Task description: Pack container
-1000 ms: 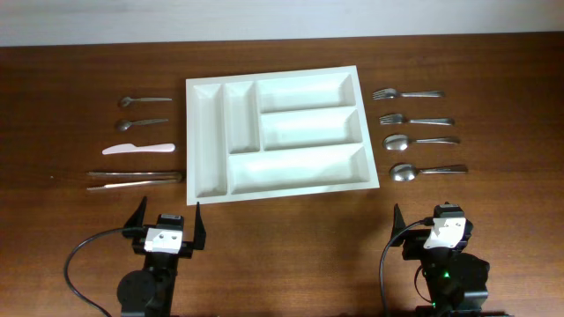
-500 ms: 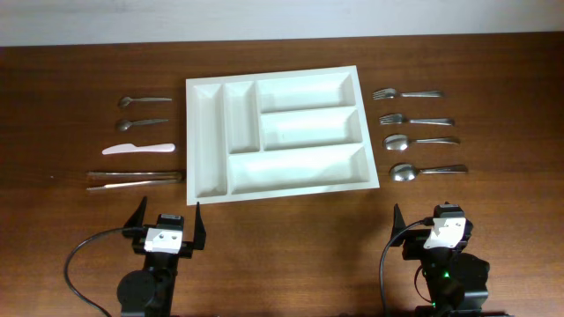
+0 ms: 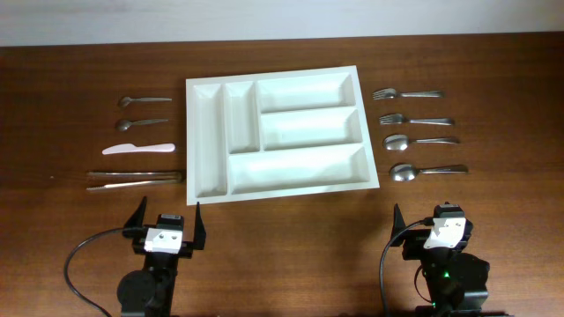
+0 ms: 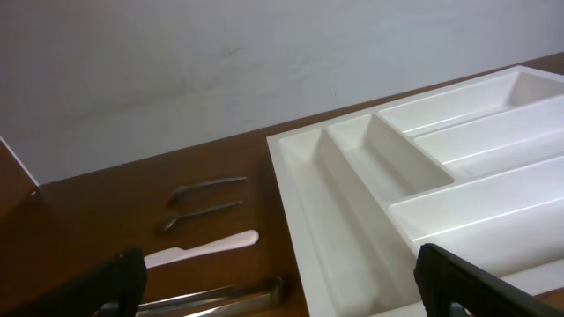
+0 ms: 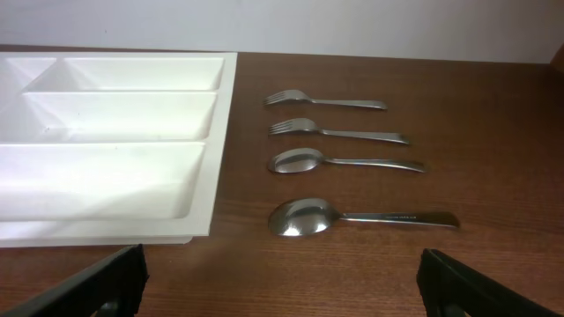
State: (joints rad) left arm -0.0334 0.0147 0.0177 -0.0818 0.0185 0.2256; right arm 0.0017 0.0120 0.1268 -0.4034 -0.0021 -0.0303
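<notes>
The big white container lies flat in the middle of the brown table. Both arms sit near the front edge, and the container is a little way ahead of them. The left gripper is just in front of the container's left corner and does not touch it. Its fingers are wide apart. The right gripper sits past the container's right corner, in front of the big spoons. Its fingers are wide apart too. The tongs lie left of the container.
</notes>
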